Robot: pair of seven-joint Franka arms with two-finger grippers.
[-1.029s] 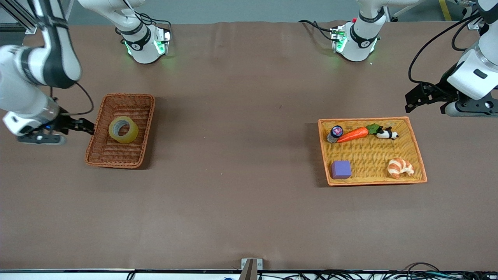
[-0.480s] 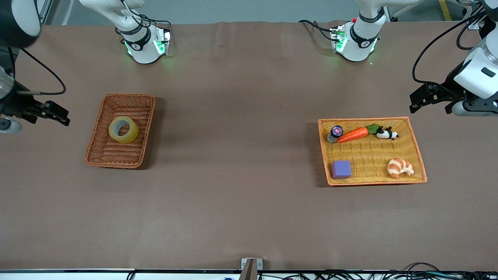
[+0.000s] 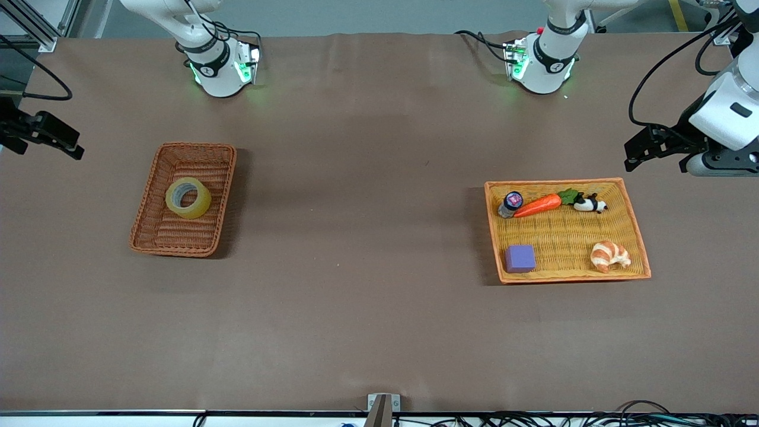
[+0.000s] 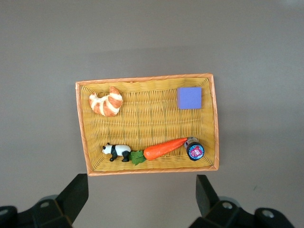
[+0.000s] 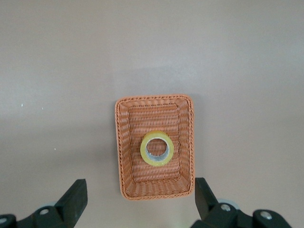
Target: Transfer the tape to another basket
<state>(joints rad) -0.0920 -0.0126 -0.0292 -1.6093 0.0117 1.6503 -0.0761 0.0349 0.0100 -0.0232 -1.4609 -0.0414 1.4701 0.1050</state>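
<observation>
Brown cloth covers the whole surface (image 3: 367,308), plain and flat, so everything on it stands out. Lying flat in the middle of the reddish-brown basket (image 3: 155,240), toward the right arm's end of the surface, is the tape (image 3: 188,197), hole upward and clear of the woven walls; if this is the basket it was meant to reach, the move looks finished, and I would judge that it is. That would explain why neither arm is near it. The right hand (image 5: 140,199) hangs high and off to the edge of the surface, looking down on basket and tape together, its fingers spread wide and holding nothing. Well apart, toward the left arm's end, sits the wider orange-yellow tray (image 3: 634,222) with a croissant (image 3: 609,255), a purple block (image 3: 520,258), a carrot (image 3: 538,205), a small panda figure (image 3: 590,204) and a little capped jar (image 3: 510,203), all undisturbed. The left hand (image 4: 141,198) waits high over that tray's edge, also spread and empty.
</observation>
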